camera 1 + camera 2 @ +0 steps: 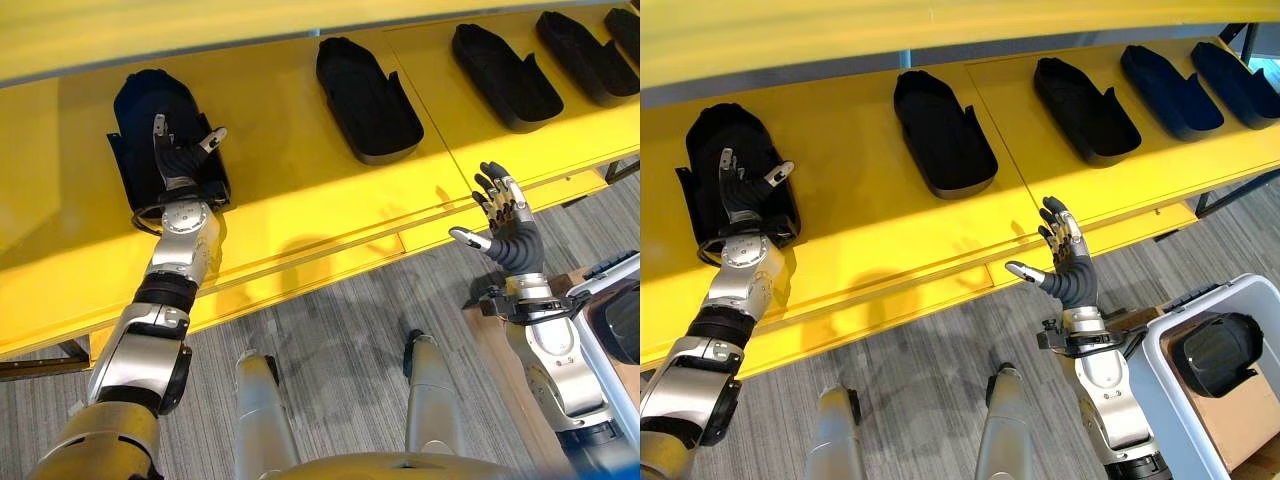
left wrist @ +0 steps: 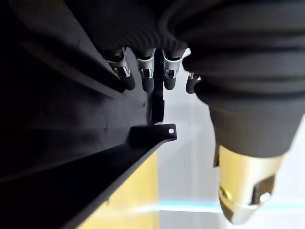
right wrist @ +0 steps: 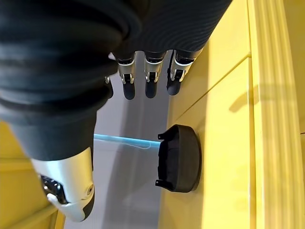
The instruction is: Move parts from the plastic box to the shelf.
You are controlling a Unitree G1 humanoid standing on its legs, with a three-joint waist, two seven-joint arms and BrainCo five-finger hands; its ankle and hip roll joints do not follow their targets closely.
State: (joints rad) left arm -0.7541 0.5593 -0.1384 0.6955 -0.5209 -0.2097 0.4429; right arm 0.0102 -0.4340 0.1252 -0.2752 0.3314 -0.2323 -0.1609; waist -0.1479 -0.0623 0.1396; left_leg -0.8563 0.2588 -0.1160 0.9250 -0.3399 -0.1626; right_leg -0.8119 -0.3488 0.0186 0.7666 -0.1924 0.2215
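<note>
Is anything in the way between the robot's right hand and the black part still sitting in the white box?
Nothing visible blocks it. The right hand hangs open above the floor, in front of the yellow shelf, and the black part lies uncovered in the open-topped plastic box beside that arm.

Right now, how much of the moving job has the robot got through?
Five black parts lie on the yellow shelf. The left hand rests open on the leftmost part, apparently just placing it. The right hand is open, holding nothing. One part remains in the plastic box.
</note>
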